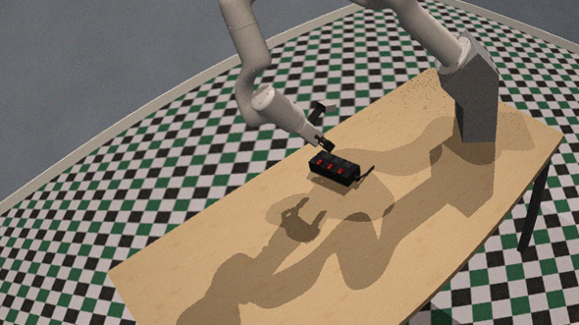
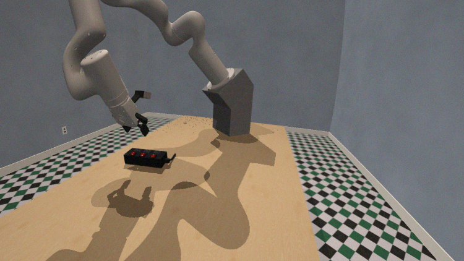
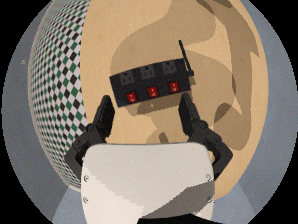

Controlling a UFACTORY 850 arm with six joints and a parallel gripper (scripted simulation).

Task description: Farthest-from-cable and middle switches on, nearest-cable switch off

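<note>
A black power strip [image 1: 334, 166] [image 2: 145, 157] [image 3: 152, 83] lies flat on the wooden table [image 1: 260, 290] [image 2: 259, 201], right way up, with three red switches in a row. Its short cable stub [image 1: 367, 172] [image 2: 171, 157] [image 3: 185, 58] sticks out at one end. My gripper [image 1: 324, 143] [image 2: 135, 128] [image 3: 145, 101] is open and empty. It hangs in the air above the strip's end far from the cable, tilted, not touching it. I cannot tell from these views which way each switch is tipped.
The arm's grey base block [image 1: 474, 100] [image 2: 232, 107] stands at the table's far end. The table edge [image 1: 214, 201] runs close behind the strip. A checkered floor [image 1: 59, 239] surrounds the table.
</note>
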